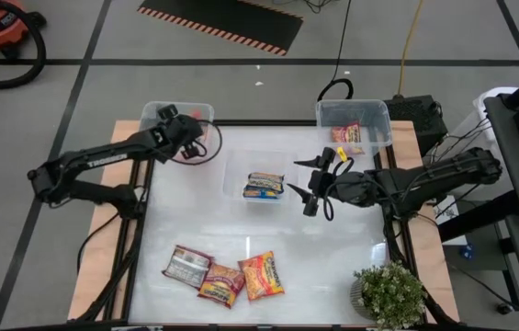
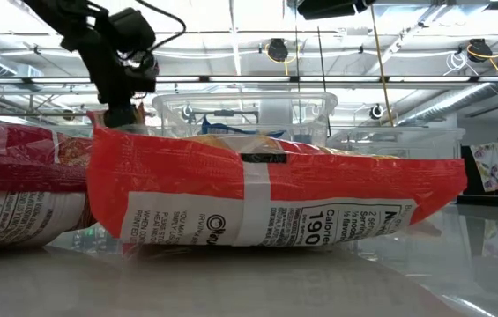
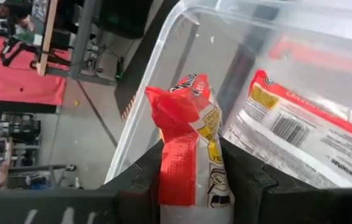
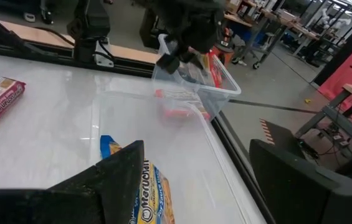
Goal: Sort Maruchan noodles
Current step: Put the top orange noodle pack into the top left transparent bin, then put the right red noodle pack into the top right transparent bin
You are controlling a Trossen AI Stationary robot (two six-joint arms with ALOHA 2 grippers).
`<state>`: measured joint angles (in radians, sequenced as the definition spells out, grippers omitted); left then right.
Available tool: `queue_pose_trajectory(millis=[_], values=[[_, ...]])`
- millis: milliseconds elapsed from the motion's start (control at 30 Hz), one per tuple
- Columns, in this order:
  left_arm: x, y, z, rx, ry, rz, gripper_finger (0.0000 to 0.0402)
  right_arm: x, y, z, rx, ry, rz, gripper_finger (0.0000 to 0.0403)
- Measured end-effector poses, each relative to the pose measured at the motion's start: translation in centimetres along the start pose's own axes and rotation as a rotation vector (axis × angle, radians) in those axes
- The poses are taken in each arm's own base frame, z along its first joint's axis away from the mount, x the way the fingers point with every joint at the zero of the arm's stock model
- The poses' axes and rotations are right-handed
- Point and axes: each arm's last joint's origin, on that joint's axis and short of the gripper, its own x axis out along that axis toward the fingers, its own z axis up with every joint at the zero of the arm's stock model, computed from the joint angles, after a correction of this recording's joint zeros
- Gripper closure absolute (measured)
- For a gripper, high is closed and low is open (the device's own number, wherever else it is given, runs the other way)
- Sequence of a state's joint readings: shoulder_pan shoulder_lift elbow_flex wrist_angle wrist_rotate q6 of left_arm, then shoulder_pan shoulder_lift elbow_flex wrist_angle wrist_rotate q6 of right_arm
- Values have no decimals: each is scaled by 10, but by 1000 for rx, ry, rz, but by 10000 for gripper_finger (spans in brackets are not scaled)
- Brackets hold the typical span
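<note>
My left gripper [image 1: 188, 138] [image 3: 191, 168] hovers over the far-left clear bin [image 1: 163, 112], shut on a red noodle packet [image 3: 185, 124]. Another red packet [image 3: 306, 137] lies flat in that bin. The right wrist view shows the same gripper [image 4: 188, 50] above the bin [image 4: 188, 99]. My right gripper [image 1: 319, 184] stands open beside the middle bin [image 1: 236, 175], above the table, touching nothing. That bin holds blue-yellow packets [image 1: 265, 184]. A silver packet [image 1: 188, 267], a red one [image 1: 222, 285] and an orange one [image 1: 261, 274] lie flat near the front edge. My left gripper pinches the red packet between its two fingers [image 3: 141, 180], which press on its two flat faces [image 3: 188, 177]. The packet stands on edge in the hold. Its crimped end [image 3: 169, 99] sticks out past the fingertips, slanting down over the bin's inside, above the packet lying there.
A third clear bin [image 1: 378, 115] at the far right holds an orange packet [image 1: 349, 136]. A small potted plant [image 1: 388, 294] stands at the near right corner. In the low view the near packets [image 2: 266, 202] fill the foreground. Bare white table [image 1: 332, 248] lies between packets and plant.
</note>
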<state>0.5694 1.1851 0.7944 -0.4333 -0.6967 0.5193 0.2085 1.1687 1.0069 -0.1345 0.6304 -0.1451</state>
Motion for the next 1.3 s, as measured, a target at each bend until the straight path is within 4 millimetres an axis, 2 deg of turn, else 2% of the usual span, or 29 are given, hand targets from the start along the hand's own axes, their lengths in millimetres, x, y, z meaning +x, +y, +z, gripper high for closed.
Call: queue_pose_trajectory(millis=[300,567,733,933,1133,1300], values=[[11,-7,7,-45,10,24,196,0,0,0,1,0,-1,122],[-10,-14,2,-184,-56,-186,177,0,0,0,5,-2,-1,122],[-33,-11,-2,-243,-109,-208,176,1,-2,4,31,-36,-9,122],[-74,3,-11,-370,-284,-229,176,1,-2,7,53,-62,-10,122],[-114,16,-31,-485,-466,-290,176,1,-2,7,86,-62,-7,122],[-135,21,-51,-544,-553,-368,176,1,-2,7,113,-62,-6,122]])
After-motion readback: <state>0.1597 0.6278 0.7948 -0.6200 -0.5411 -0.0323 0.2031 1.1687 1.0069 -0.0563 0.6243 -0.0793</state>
